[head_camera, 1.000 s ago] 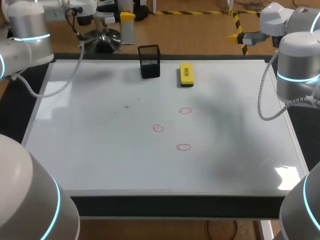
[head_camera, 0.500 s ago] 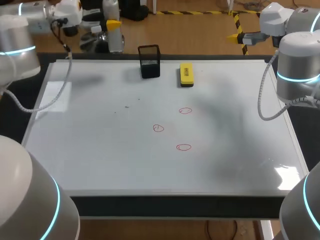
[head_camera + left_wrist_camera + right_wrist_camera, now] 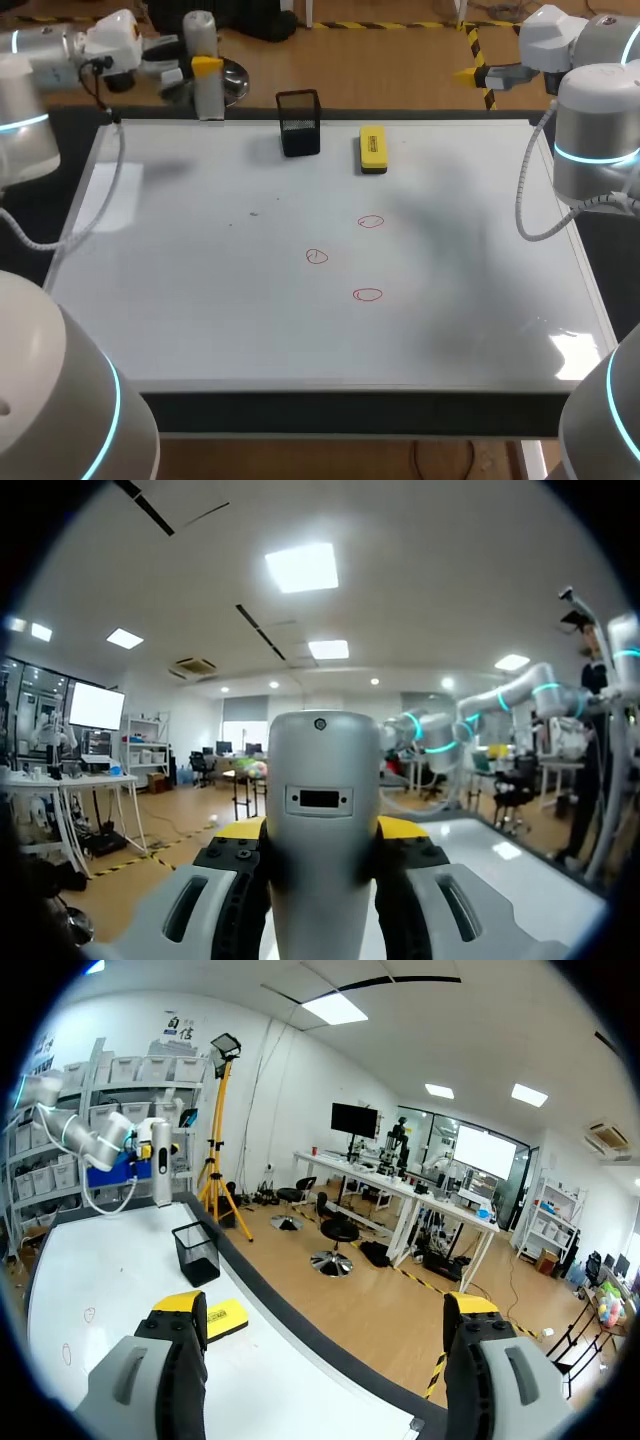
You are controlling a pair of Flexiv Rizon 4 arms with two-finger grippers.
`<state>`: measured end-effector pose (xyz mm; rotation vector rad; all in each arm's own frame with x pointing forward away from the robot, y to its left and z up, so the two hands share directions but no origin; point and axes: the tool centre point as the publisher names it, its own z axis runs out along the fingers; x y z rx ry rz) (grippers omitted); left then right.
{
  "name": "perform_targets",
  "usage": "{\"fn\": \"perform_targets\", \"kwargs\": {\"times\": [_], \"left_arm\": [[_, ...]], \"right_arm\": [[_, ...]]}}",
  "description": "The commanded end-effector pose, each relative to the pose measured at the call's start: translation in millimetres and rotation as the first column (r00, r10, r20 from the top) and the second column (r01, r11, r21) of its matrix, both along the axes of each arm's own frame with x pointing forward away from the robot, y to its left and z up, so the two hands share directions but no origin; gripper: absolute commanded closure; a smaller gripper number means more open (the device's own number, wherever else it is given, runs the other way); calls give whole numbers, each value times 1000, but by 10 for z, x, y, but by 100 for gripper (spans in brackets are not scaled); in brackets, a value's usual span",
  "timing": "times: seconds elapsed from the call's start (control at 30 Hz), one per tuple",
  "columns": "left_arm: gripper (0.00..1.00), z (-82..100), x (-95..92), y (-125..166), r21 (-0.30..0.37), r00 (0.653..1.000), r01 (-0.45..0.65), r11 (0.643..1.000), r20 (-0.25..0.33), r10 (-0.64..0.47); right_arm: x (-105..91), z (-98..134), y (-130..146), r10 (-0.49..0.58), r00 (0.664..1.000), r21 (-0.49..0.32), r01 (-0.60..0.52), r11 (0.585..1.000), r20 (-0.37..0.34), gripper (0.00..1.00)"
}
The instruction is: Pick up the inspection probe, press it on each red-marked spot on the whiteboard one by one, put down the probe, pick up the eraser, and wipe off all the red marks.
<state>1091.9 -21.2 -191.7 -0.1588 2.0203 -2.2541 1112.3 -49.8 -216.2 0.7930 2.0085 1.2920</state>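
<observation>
While left fingers are clenching the probe, right fingers are hanging released. Pressing a red mark is likely coming.

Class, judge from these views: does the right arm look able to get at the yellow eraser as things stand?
Probably yes. The right gripper is open and empty, and the eraser lies flat in the open on the whiteboard, apart from the black mesh holder, with nothing between.
</observation>
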Motion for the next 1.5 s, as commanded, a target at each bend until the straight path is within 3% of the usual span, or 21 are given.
{"fn": "perform_targets", "kwargs": {"times": [0.03,0.27,0.6,1.5], "left_arm": [[100,-80,-77,125,0,1000,-2,1000,1,2],[100,-208,-97,265,-43,999,43,998,5,-43],[100,-401,-137,309,-39,996,83,996,-15,-84],[100,-442,-165,332,-44,997,68,997,-27,-70]], "right_arm": [[4,-1,-1,1,1000,0,-1,1000,0,0],[4,-1,-1,1,1000,0,-1,1000,0,0],[4,-1,-1,1,1000,0,-1,1000,0,0],[4,-1,-1,1,1000,0,-1,1000,0,0]]}}
